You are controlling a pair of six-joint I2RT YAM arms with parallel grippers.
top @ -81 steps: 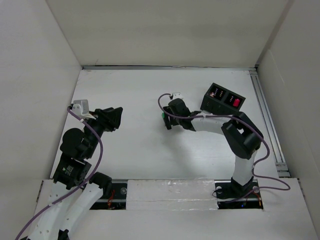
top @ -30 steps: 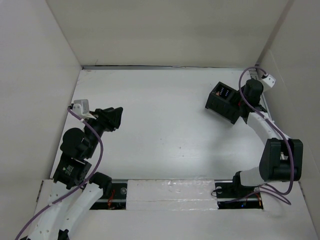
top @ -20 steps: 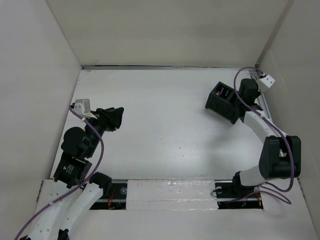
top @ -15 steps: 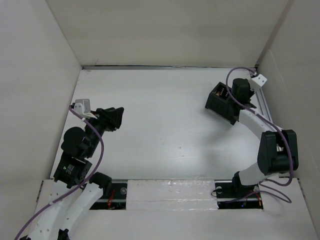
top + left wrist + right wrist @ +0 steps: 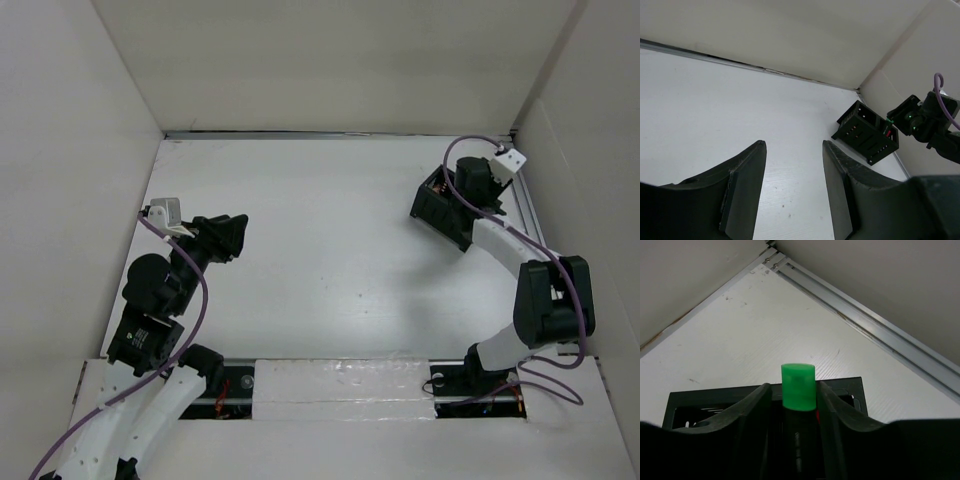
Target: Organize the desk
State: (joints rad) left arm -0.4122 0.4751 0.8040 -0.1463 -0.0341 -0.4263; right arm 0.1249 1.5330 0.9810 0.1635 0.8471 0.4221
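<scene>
Far right bench (image 5: 330, 260) corner: right fingers (image 5: 752, 412) flank green-capped marker (image 5: 798, 385) over black box (image 5: 690, 402), grip unclear; left fingers (image 5: 747, 185) apart, empty.

The desk (image 5: 330, 270) is matte white with silvery metal rails (image 5: 865, 332), the two-compartment box (image 5: 866, 135) is black, a bright green cap (image 5: 798, 385) tops a dark marker (image 5: 799, 440), and the arms' cables (image 5: 203, 290) are purple.

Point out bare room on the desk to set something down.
Free: the wide middle of the desk, between left arm and black box, and the far strip along the back wall. Crowded: far right corner, where the right arm hangs over the box.
</scene>
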